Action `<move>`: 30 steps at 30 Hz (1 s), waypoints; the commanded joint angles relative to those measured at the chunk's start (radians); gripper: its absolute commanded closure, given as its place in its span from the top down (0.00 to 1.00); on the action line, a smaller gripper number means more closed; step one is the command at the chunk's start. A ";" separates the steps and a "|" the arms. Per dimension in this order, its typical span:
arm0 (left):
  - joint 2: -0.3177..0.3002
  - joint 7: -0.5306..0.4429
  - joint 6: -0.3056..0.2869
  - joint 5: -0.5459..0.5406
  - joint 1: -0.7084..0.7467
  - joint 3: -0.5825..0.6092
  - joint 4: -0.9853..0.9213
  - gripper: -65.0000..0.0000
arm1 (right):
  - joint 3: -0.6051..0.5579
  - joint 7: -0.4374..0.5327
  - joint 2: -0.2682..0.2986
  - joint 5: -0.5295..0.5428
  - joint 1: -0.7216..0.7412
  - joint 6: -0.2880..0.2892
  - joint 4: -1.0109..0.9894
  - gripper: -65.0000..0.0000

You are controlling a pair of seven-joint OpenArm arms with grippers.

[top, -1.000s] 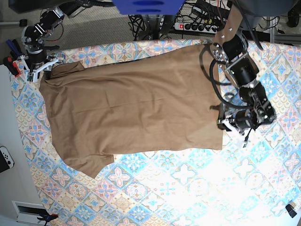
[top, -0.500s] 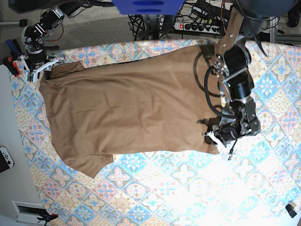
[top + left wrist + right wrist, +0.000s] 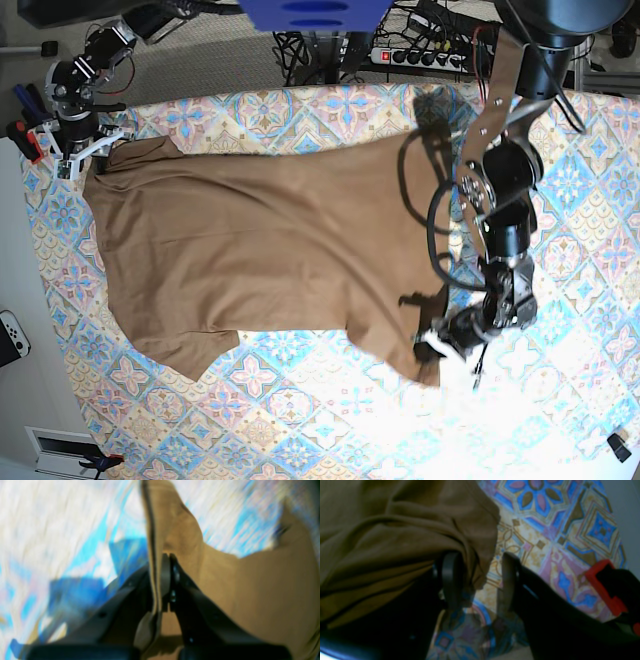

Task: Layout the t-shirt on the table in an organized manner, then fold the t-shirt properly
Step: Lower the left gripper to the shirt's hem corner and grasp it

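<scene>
1. Left gripper [image 3: 437,347] is pinching the t-shirt [image 3: 270,250] hem corner at near right, jaws clamped on fabric.
2. T-shirt is lying spread across the table [image 3: 330,420], soft, light, draping; best grabbed at corners.
3. Right gripper [image 3: 480,577] is sitting far left, jaws apart above the bunched sleeve edge.

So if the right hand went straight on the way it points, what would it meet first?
Probably the t-shirt: a bunched edge of it lies below the open fingers of the right hand. Past that fold lies only the table, though depth is unclear.
</scene>
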 commanded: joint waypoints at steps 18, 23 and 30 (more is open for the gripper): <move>-0.050 -0.104 -0.009 0.084 0.014 0.001 -0.075 0.00 | 0.002 0.005 0.011 0.003 0.001 -0.005 0.014 0.38; -0.071 -0.101 -0.009 0.076 0.015 0.001 -0.075 0.41 | 0.002 0.005 0.011 0.002 0.001 -0.005 0.014 0.38; -0.108 0.008 -0.009 0.073 0.006 -0.001 -0.053 0.37 | 0.002 0.005 0.011 0.002 0.001 -0.005 0.014 0.38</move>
